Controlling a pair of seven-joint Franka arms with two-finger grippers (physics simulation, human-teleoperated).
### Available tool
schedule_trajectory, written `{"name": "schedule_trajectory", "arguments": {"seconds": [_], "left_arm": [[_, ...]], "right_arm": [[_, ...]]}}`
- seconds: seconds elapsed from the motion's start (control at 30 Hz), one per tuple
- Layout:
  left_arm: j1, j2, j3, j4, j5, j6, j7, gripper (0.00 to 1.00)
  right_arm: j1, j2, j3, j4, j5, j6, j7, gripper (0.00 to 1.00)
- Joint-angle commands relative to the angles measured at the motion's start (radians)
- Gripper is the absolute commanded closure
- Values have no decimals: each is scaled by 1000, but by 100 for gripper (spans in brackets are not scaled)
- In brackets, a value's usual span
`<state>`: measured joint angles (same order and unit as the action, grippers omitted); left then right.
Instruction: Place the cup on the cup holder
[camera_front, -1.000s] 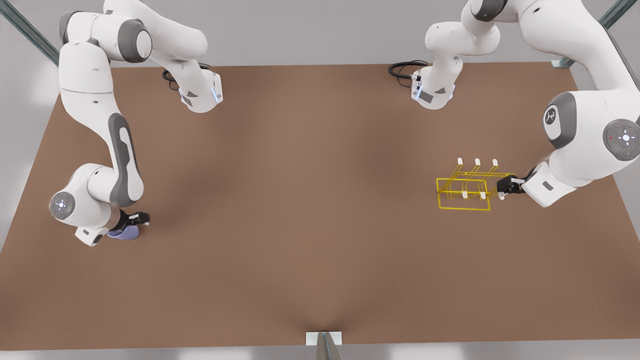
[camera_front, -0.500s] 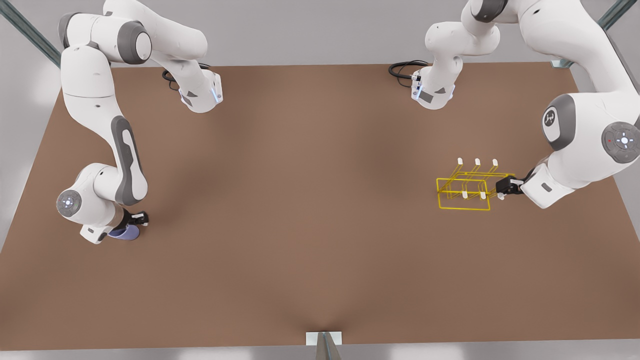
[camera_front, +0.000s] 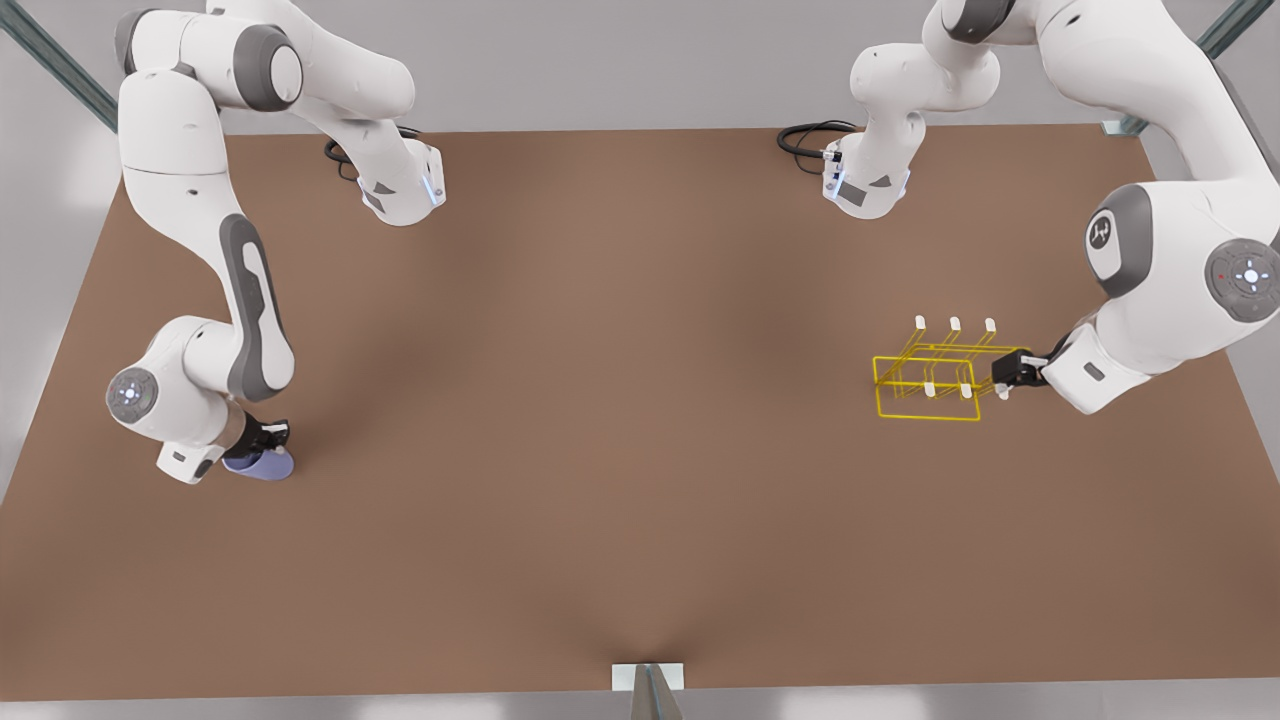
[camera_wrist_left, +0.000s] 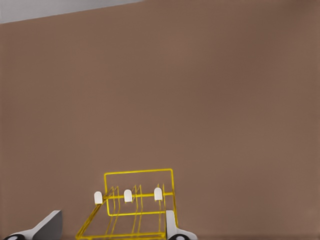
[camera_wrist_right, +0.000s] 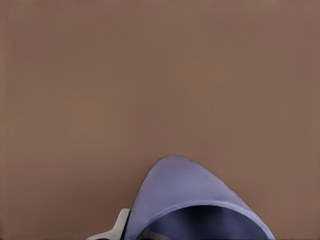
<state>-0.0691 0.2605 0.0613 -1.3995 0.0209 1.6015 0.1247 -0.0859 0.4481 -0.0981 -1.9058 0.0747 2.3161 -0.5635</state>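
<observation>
Cup (camera_front: 259, 466): held off table (camera_front: 600, 400), well apart from rack (camera_front: 930, 380); not yet placed
Right gripper (camera_front: 265, 437): pinching cup rim
Left gripper (camera_front: 1012, 372): spread, straddling rack's end

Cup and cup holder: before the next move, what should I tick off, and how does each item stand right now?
1. Right gripper at the cup, front view's left: ok.
2. Grip on the cup firm: cannot tell; one fingertip shows beside the cup wall.
3. Left gripper at the cup holder, fingers either side of the frame end: ok.
4. Cup holder upright, white-tipped prongs free: ok.
5. Bare table between cup and holder: ok.
6. Cup on holder: not ok, not yet done.
</observation>
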Motion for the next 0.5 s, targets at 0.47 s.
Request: {"name": "schedule_trajectory", "arguments": {"seconds": [0.47], "left_arm": [[-8, -3, -8, 0, -2, 2, -13, 0]], "right_arm": [[124, 161, 445, 154, 572, 183, -18, 79]]}}
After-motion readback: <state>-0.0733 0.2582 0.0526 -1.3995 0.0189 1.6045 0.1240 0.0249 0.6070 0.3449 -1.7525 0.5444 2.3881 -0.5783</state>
